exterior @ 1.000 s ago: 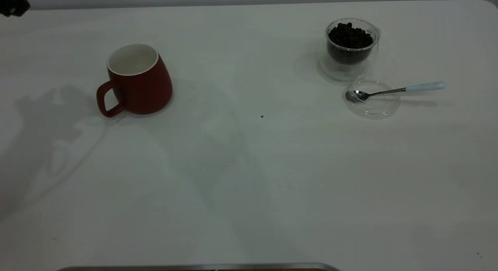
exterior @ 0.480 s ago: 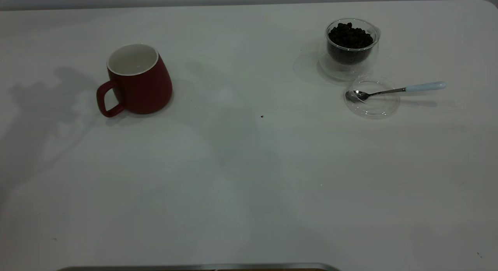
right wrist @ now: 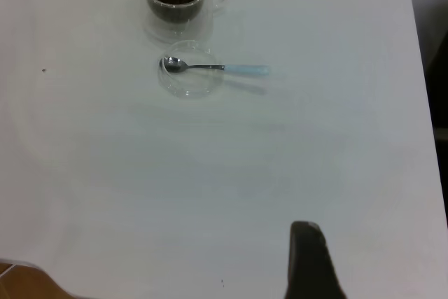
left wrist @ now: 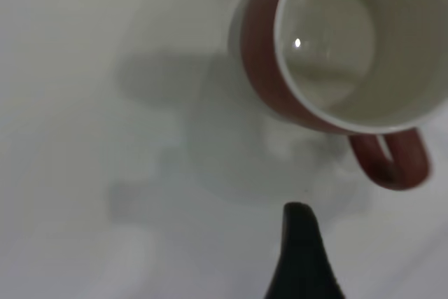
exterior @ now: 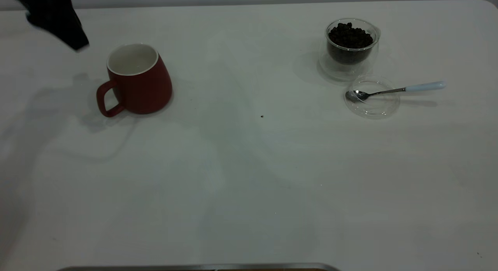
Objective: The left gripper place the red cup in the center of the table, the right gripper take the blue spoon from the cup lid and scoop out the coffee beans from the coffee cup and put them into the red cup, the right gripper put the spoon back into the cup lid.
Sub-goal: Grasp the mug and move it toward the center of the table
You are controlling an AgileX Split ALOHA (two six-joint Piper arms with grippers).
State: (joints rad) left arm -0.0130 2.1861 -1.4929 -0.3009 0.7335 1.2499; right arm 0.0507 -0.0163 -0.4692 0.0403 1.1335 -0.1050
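Note:
The red cup [exterior: 138, 82] stands upright and empty at the table's left, its handle toward the front left. It also shows in the left wrist view [left wrist: 336, 54]. My left gripper [exterior: 58, 21] hovers behind and to the left of the cup, apart from it. A glass coffee cup of beans [exterior: 352, 43] stands at the back right. Just in front of it lies the clear cup lid [exterior: 372, 103] with the blue-handled spoon [exterior: 397, 90] resting across it, its bowl in the lid. My right gripper [right wrist: 308, 264] is high above the table's right side, far from the spoon [right wrist: 210, 68].
The white table [exterior: 249, 177] reaches to a rounded back right corner. A small dark speck [exterior: 262, 116] lies near the middle. A metal edge [exterior: 194, 267] runs along the front.
My left gripper has come into the exterior view at the back left, moving toward the red cup. The cup, the spoon, the lid and the beans have not moved.

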